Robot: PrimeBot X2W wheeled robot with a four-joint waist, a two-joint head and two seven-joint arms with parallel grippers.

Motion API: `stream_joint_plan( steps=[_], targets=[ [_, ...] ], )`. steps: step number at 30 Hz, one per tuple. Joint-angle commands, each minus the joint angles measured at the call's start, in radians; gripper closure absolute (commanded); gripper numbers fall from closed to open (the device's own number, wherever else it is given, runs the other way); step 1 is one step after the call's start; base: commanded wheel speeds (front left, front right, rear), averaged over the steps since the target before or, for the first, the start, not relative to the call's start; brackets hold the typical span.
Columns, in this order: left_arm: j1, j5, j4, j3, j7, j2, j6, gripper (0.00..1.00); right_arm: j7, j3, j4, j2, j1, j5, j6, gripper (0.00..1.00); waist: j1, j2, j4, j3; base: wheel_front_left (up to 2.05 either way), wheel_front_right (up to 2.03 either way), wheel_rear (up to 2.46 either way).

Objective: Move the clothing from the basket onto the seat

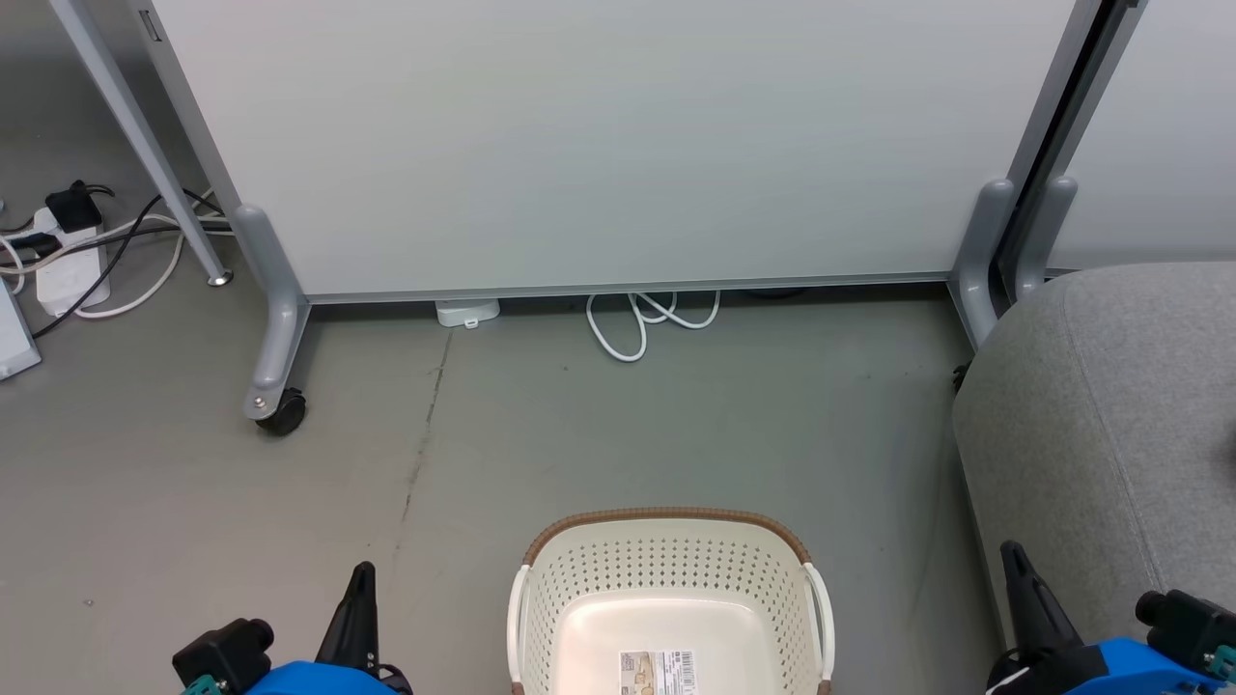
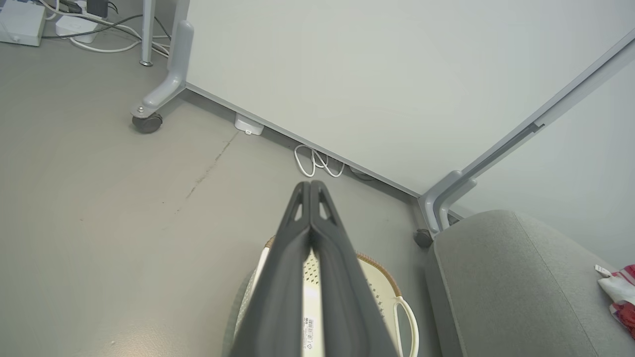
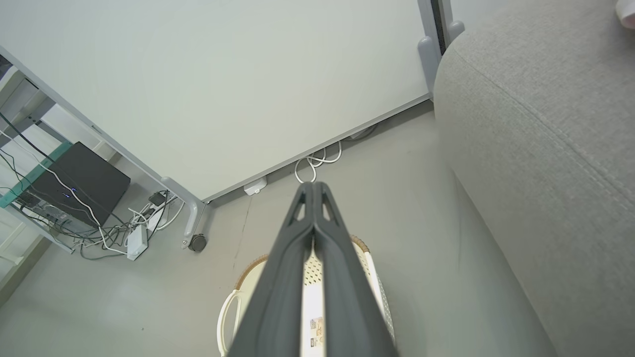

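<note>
From the head, the basket (image 1: 666, 579) stands on the grey floor (image 1: 435, 502) at the bottom centre, its pale bottom and the label (image 1: 657, 671) open to sight. The left gripper (image 1: 359, 603) rises at the lower left, beside the basket and clear of it. Its fingers point up the view and are pressed into a single dark spike. The right gripper (image 1: 1025, 589) stands the same way at the lower right, fingers together, in front of the near edge of the seat (image 1: 1110, 425). The seat lies to the right of the basket, apart from it. A partition panel (image 1: 618, 145) on casters closes the far side, with a white cable (image 1: 647, 323) looped at its foot.

From the left wrist, the left gripper (image 2: 310, 186) points forward and down over the basket (image 2: 384, 280), its jaws closed on nothing. On the seat (image 2: 496, 277), at the far right edge, lies the clothing (image 2: 620, 297), a red and white bundle.

From the right wrist, the right gripper (image 3: 313, 186) is to the right of the basket (image 3: 248, 270), jaws together and holding nothing. The seat (image 3: 545, 148) runs along the right side.
</note>
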Motion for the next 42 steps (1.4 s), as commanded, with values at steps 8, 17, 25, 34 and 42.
stream_joint_plan(
  steps=[8, 17, 25, 34, 42],
  targets=[
    [-0.038, -0.119, -0.043, 0.035, 0.033, -0.002, 0.000, 1.00, 0.023, -0.003, -0.020, -0.006, -0.040, 0.139, 0.000, 1.00, -0.0001, -0.0001, -0.009, 0.000, 0.00, 0.00, 0.00],
    [-0.045, -0.231, -0.067, 0.064, 0.065, -0.008, -0.001, 1.00, 0.043, -0.004, -0.023, -0.008, -0.055, 0.268, 0.000, 1.00, -0.0001, -0.0001, -0.020, 0.000, 0.00, 0.00, 0.00],
    [-0.052, -0.321, -0.087, 0.089, 0.093, -0.013, -0.001, 1.00, 0.060, -0.005, -0.026, -0.009, -0.065, 0.373, 0.000, 1.00, -0.0001, -0.0001, -0.030, 0.000, 0.00, 0.00, 0.00],
    [-0.059, -0.414, -0.108, 0.114, 0.122, -0.018, -0.001, 1.00, 0.079, -0.005, -0.028, -0.010, -0.075, 0.481, 0.000, 1.00, -0.0001, -0.0001, -0.040, 0.000, 0.00, 0.00, 0.00],
    [-0.063, -0.491, -0.124, 0.133, 0.144, -0.022, -0.001, 1.00, 0.093, -0.006, -0.030, -0.011, -0.085, 0.570, 0.000, 1.00, -0.0001, -0.0001, -0.050, 0.000, 0.00, 0.00, 0.00]
  ],
)
